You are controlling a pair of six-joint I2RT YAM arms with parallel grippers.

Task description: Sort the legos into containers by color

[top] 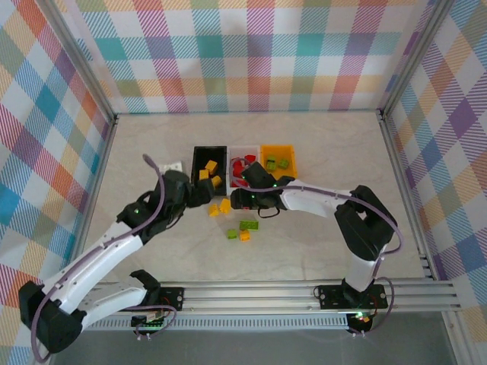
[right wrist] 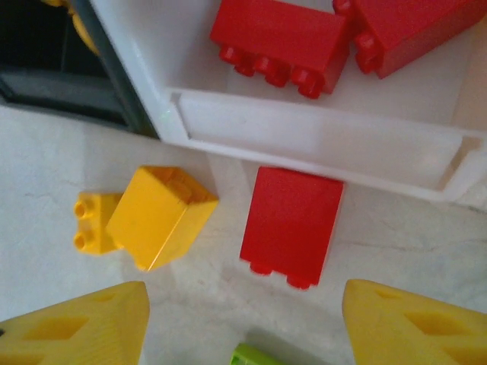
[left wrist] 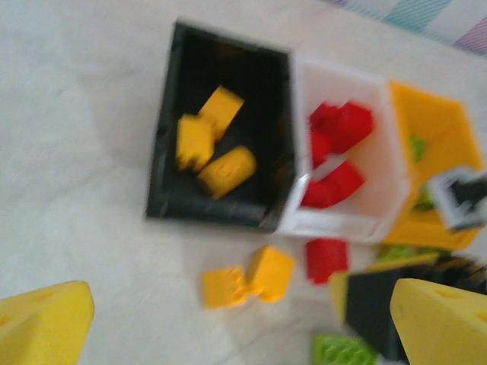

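Three containers stand in a row: a black bin (top: 199, 154) holding yellow legos (left wrist: 215, 144), a white bin (left wrist: 335, 225) holding red ones (right wrist: 278, 34), and an orange bin (top: 277, 149) holding green ones. My left gripper (top: 202, 194) is open and empty just in front of the black bin; in its wrist view two loose yellow legos (left wrist: 247, 277) lie ahead of its fingers (left wrist: 42, 327). My right gripper (right wrist: 243, 327) is open above the table, and a loose red lego (right wrist: 293, 224) lies just ahead of it against the white bin's front wall (right wrist: 319, 137).
More loose legos lie on the table in front of the bins: green (top: 248, 226), green (top: 231, 233) and yellow (top: 245, 236). A yellow pair (right wrist: 156, 213) sits left of the red one. The two grippers are close together. Checked walls enclose the table.
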